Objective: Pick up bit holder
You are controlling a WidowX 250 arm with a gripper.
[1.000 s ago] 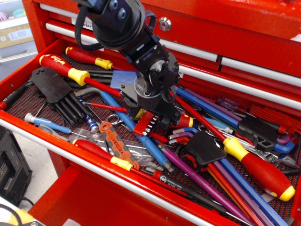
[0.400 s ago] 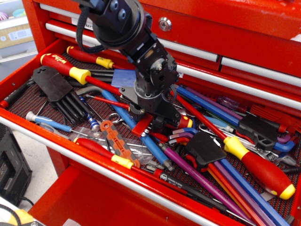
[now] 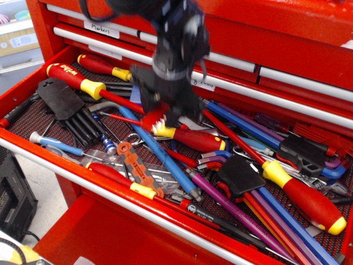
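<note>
My black gripper [image 3: 159, 118] hangs over the middle of the open red tool drawer [image 3: 38, 72], blurred by motion. It is shut on the bit holder [image 3: 156, 120], a short red plastic strip whose small silver bits point downward. The holder is lifted clear of the tools, above a red-and-yellow screwdriver [image 3: 193, 138]. The gripper body hides part of the holder.
The drawer holds several red-and-yellow screwdrivers [image 3: 74, 80], a black hex key set [image 3: 60, 102], an orange-and-black folding tool [image 3: 138, 168], blue and purple long tools [image 3: 259, 204] and a black holder [image 3: 240, 174]. Closed red drawers [image 3: 276, 44] rise behind.
The gripper has risen and moved back-left, taking the red bit holder up out of the drawer's tools. The screwdriver beneath it now shows.
</note>
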